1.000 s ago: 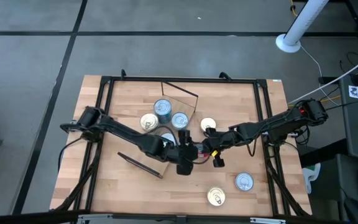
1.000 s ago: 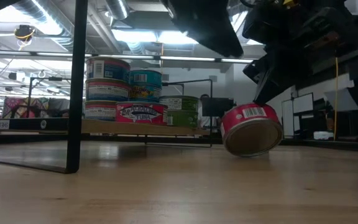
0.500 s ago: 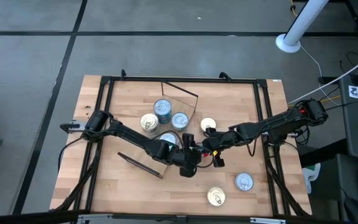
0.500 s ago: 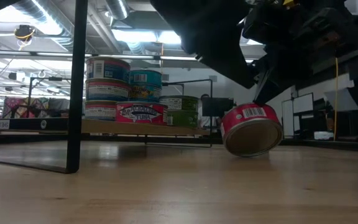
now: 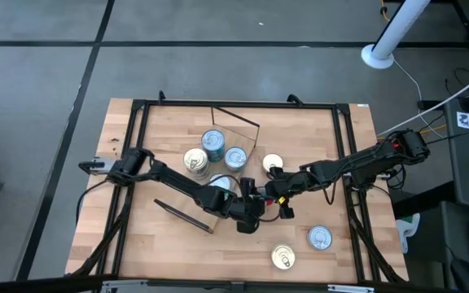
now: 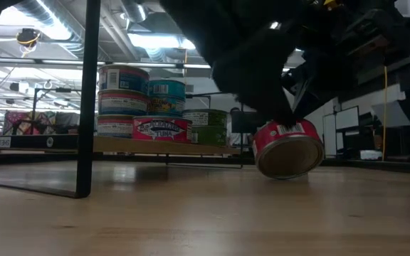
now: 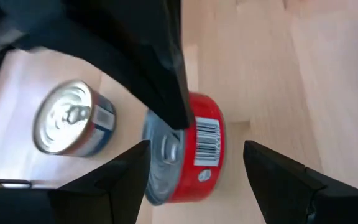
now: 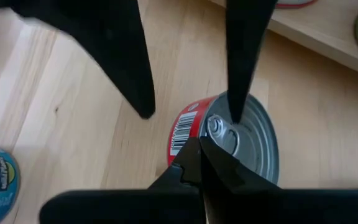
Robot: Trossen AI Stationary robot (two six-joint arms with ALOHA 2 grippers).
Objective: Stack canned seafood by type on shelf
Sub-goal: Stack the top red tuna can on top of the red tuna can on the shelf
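Wooden table [image 5: 177,244] with dark frame bars [image 5: 234,103].
Shelf [image 5: 187,216]: dark edge at 8 o'clock of centre.
Cans: three clustered at 11 o'clock of centre, blue-labelled [image 5: 212,141], silver-topped [image 5: 235,157], gold-lidded [image 5: 195,161]; one pale-lidded [image 5: 273,163] at 1 o'clock; silver-topped [image 5: 320,238] and gold-lidded [image 5: 282,257] at 5 o'clock.
Left gripper [image 5: 249,213] and right gripper [image 5: 267,194]: meeting at centre.

"TUNA" shows on a red-labelled can [image 6: 161,129] on the shelf [image 6: 162,146]; the tilted red can [image 6: 288,146] bears a barcode.
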